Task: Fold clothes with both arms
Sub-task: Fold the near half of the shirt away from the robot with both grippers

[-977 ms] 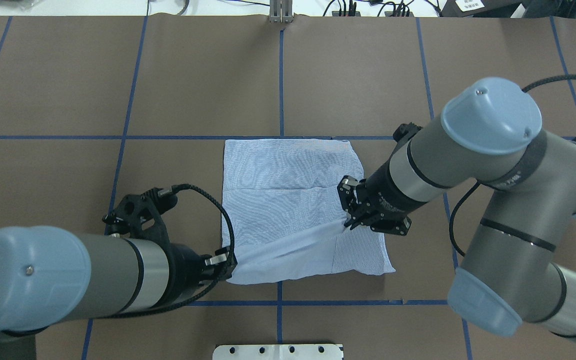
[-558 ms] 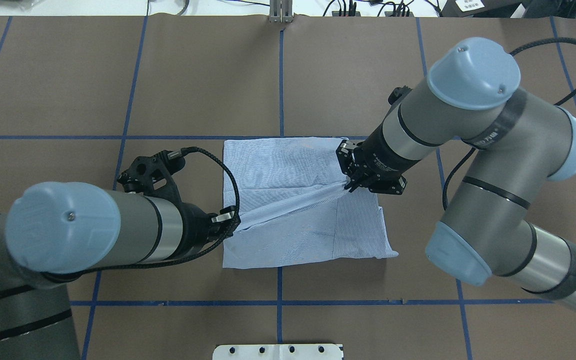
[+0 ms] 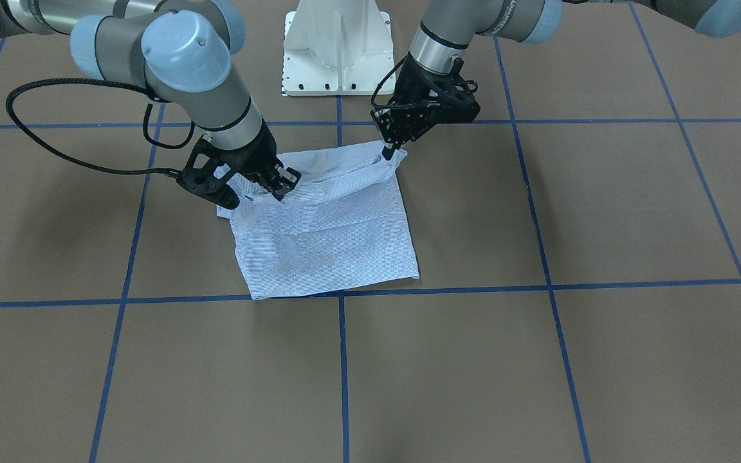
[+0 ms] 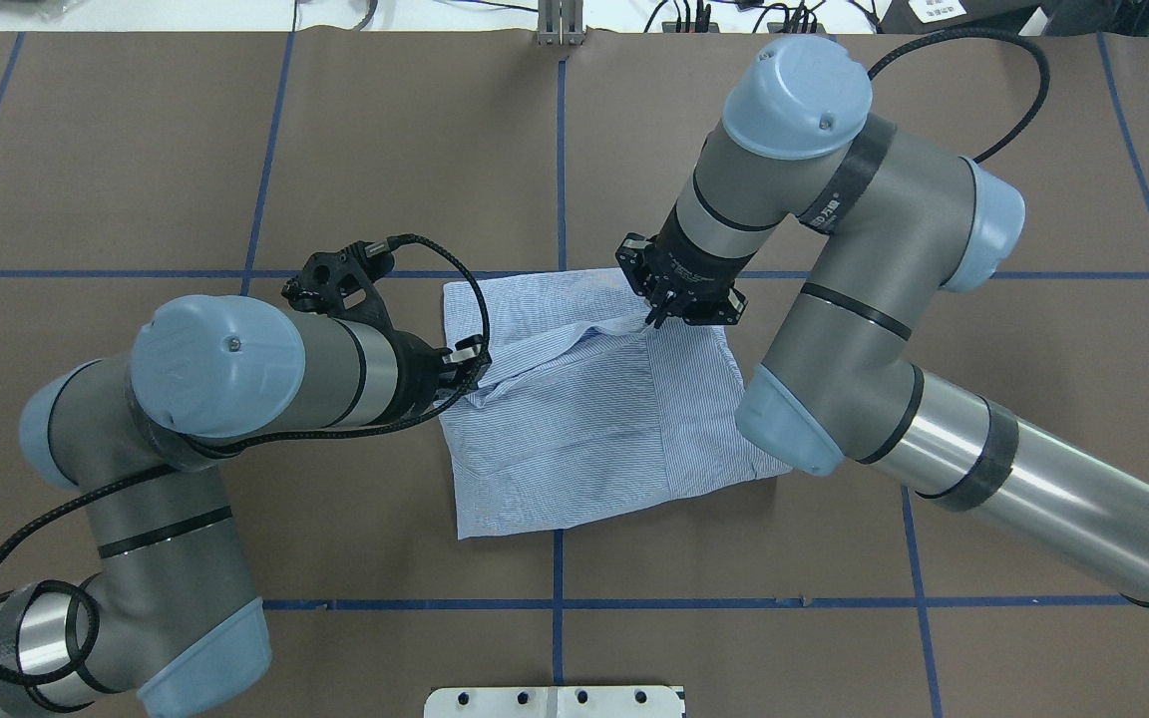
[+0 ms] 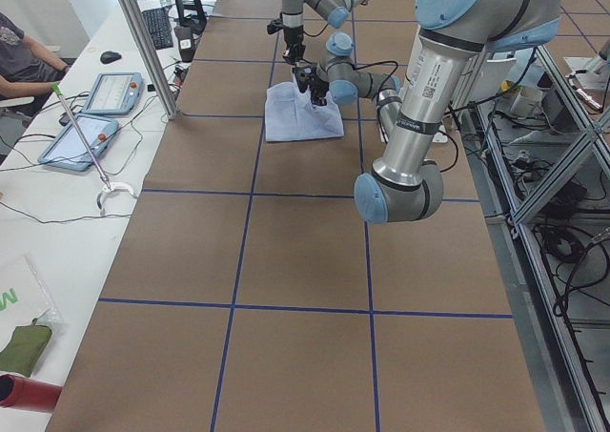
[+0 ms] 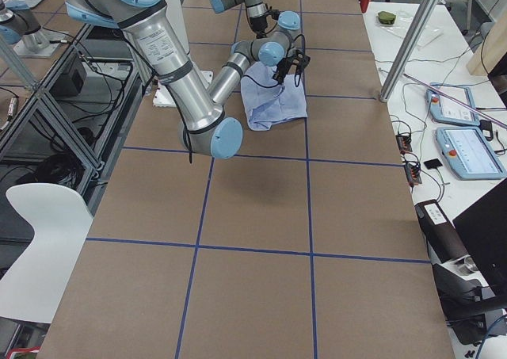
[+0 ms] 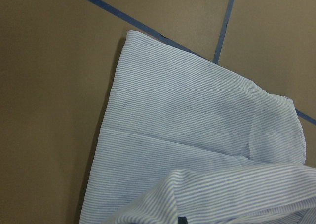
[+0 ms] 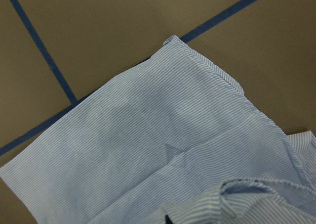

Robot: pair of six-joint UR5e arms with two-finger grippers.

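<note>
Roughly by size. Table (image 4: 734, 120): brown covering, gridded with blue tape lines (image 4: 560, 150). Right arm (image 4: 834, 259), from the right side, was bent over the shirt's far right corner. Left arm (image 4: 265, 374), from the left, sat low, its wrist at the shirt's left edge.

Shirt (image 4: 584, 439) lay near the table's middle as a rough rectangle, several layers deep, with its far edge along a tape line. A raised ridge of cloth ran across its far part, strung between the two grippers. Nearer than that, the fabric lay flat with light creases.

Left gripper (image 4: 473, 367): fingers pinched together on the ridge's left end. Right gripper (image 4: 656, 315): fingers closed on the right end, pointing down. Both wrist views showed a lifted lip of striped cloth at the bottom, with flat shirt beyond.

Handling, as judged:
- Light, thin, limp cloth with no stiffness, so any unsupported span would sag and could drag the lower layers.
- Not fragile, and likely to slide a little on the covering.
- Best hold seemed to be the fold's two outer ends, pinching every lifted layer close to the edge.
- The span between should be drawn taut so the crease lands straight.
- Risk: one layer slipping out of a pinch.
</note>
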